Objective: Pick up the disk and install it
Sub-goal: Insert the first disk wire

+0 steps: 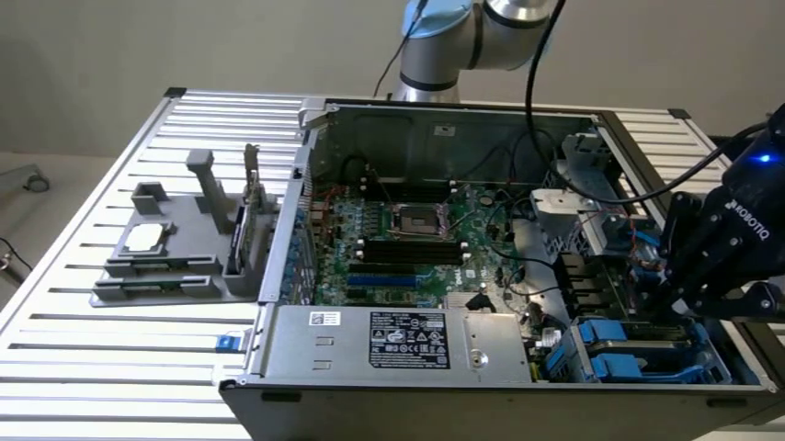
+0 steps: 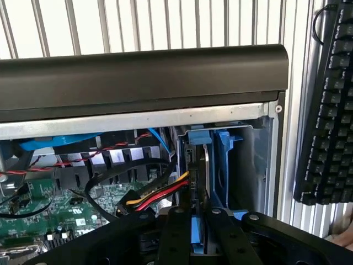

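Two fingers (image 2: 177, 232) of our gripper (image 2: 198, 215) clamp the disk (image 2: 205, 165); we judge it best lowered upright, square to the blue bay (image 2: 223, 154), clear of the cables (image 2: 160, 194).

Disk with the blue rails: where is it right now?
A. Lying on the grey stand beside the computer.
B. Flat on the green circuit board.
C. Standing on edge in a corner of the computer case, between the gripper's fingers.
C: the wrist view shows the disk on edge inside the computer case, with the gripper closed around it.
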Controlling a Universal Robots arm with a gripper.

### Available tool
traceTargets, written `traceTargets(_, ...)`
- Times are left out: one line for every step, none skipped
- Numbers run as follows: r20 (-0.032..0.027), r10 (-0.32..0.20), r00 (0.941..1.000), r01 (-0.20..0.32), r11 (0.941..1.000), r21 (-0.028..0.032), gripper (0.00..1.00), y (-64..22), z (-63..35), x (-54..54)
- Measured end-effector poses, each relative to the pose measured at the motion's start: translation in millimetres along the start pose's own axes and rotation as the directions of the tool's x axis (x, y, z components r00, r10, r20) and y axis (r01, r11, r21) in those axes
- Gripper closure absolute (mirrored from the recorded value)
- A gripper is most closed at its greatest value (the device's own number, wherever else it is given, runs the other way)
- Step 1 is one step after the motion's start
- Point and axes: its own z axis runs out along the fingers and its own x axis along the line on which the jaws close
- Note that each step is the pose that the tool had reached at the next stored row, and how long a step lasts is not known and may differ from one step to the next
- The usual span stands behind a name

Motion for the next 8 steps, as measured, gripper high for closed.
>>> traceTargets(0.0009,-0.001,1.0,0.001,1.0,0.0085,0.84,1.5,0.0,0.1)
traceTargets(0.0014,-0.001,1.0,0.001,0.9999,0.0148,0.84,3.2,0.0,0.3)
traceTargets(0.0017,-0.002,1.0,0.002,0.9998,0.0185,0.84,4.7,-0.2,0.4)
traceTargets(0.0019,-0.002,1.0,0.002,0.9998,0.0201,0.84,5.9,-0.3,0.5)
traceTargets(0.002,-0.002,1.0,0.002,0.9998,0.021,0.84,6.8,-0.5,0.6)
traceTargets(0.002,-0.002,1.0,0.002,0.9998,0.0212,0.84,7.1,-0.5,0.7)
traceTargets(0.002,-0.002,1.0,0.002,0.9998,0.0214,0.84,7.1,-0.5,0.7)
traceTargets(0.002,-0.002,1.0,0.002,0.9998,0.0215,0.84,7.1,-0.5,0.7)
